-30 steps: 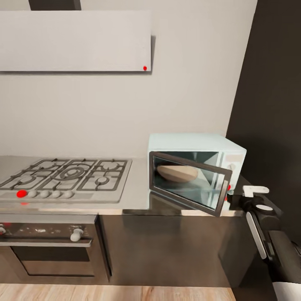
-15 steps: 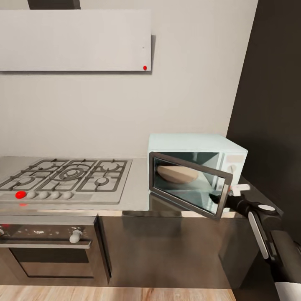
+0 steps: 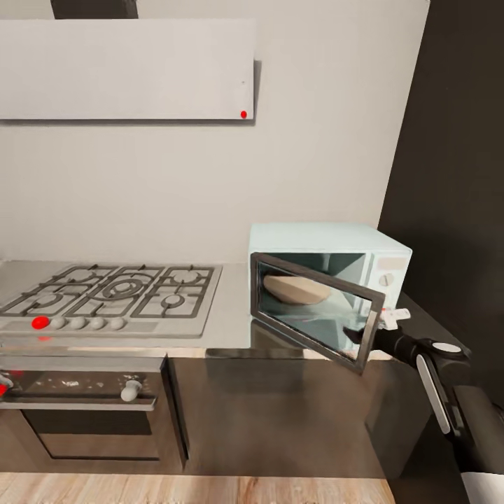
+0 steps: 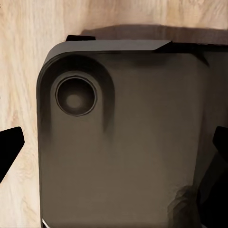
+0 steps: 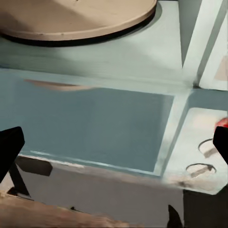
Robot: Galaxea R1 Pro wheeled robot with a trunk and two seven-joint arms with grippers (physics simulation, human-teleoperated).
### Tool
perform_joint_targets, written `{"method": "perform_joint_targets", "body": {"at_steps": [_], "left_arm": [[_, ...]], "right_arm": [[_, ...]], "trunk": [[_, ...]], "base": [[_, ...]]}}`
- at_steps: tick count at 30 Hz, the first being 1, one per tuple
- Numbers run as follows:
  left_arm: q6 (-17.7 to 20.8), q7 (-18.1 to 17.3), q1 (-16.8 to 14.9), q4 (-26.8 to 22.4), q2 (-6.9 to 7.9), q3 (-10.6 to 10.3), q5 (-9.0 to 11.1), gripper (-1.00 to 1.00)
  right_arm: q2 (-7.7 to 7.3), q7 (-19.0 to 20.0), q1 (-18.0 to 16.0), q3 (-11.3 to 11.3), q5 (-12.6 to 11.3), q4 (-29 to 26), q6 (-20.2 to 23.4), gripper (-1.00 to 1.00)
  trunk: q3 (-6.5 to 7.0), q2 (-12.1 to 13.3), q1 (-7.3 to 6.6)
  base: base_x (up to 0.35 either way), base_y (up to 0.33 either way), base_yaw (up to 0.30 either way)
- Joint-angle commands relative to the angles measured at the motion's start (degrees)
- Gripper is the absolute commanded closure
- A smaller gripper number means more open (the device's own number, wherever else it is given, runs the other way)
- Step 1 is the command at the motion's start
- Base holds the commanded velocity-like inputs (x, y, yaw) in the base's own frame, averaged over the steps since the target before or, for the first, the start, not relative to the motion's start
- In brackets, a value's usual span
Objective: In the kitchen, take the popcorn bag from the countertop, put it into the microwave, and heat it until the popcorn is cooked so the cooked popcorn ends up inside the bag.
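Note:
The pale mint-blue microwave (image 3: 329, 245) stands on the grey countertop (image 3: 231, 329) with its dark glass door (image 3: 315, 311) swung partly open. Inside lies a smooth tan round plate (image 3: 297, 288), also close up in the right wrist view (image 5: 71, 16). The popcorn bag and the popcorn are out of view. My right gripper (image 3: 378, 327) is open at the door's free edge, one dark finger behind the glass and a white part of the gripper outside it. Its wrist camera looks at the microwave's floor and white knobs (image 5: 202, 168). My left gripper (image 4: 116, 142) hangs open above the robot's dark base (image 4: 133, 142).
A grey gas hob (image 3: 112, 294) with grey grates sits left of the microwave, over a black oven (image 3: 84, 413). A tall black cabinet (image 3: 455, 175) stands close on the right. A pale wall unit (image 3: 126, 70) hangs above the hob. Wood floor (image 3: 210, 490) lies below.
My right gripper has moved left from beside the microwave to the free edge of its door. The door has hardly moved. The head view has shifted slightly.

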Motion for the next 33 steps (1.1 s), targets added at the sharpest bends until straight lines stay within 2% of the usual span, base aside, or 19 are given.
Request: {"method": "perform_joint_targets", "body": {"at_steps": [1, 33], "left_arm": [[-0.12, 0.00, 0.00, -0.03, -0.01, 0.04, 0.25, -1.00], [-0.12, 0.00, 0.00, -0.03, -0.01, 0.02, 0.26, -1.00]], "right_arm": [[0.01, 0.27, -0.05, -0.09, 0.00, -0.05, 0.34, -1.00], [-0.11, 0.23, -0.05, -0.06, 0.19, -0.02, 0.37, -1.00]], "trunk": [[-0.05, -0.03, -0.02], [-0.05, -0.03, -0.02]], "base": [[-0.169, 0.107, 0.000], [-0.181, 0.211, 0.000]]}}
